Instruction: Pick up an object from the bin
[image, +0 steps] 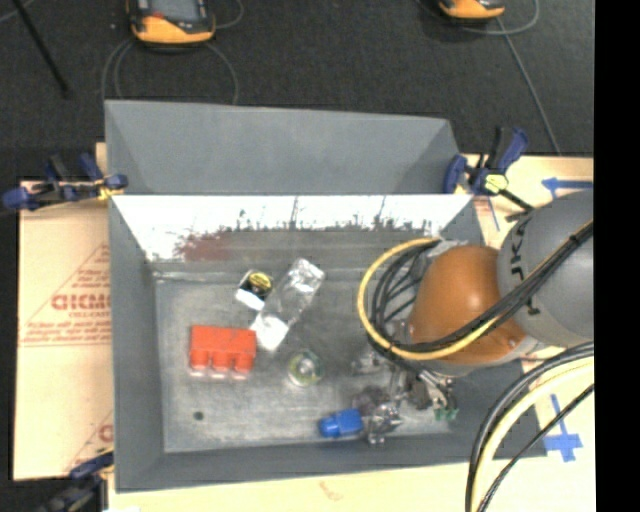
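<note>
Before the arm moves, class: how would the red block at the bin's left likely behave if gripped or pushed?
The red block looks moulded and rigid, so it probably keeps shape when gripped. Lying flat on the bin floor, it would likely slide, not roll.

Bare bin floor (230, 415) near the front — red block (222, 352), clear bottle (288, 296) mid-bin

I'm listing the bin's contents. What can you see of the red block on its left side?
The red block is a chunky rectangular brick, plastic by its look, orange-red, with three rounded lobes along its near edge. It lies flat on the bin floor, left of centre, long side across the view. A white crumpled piece lies at its upper right corner, perhaps touching. The gripper is well away.
</note>
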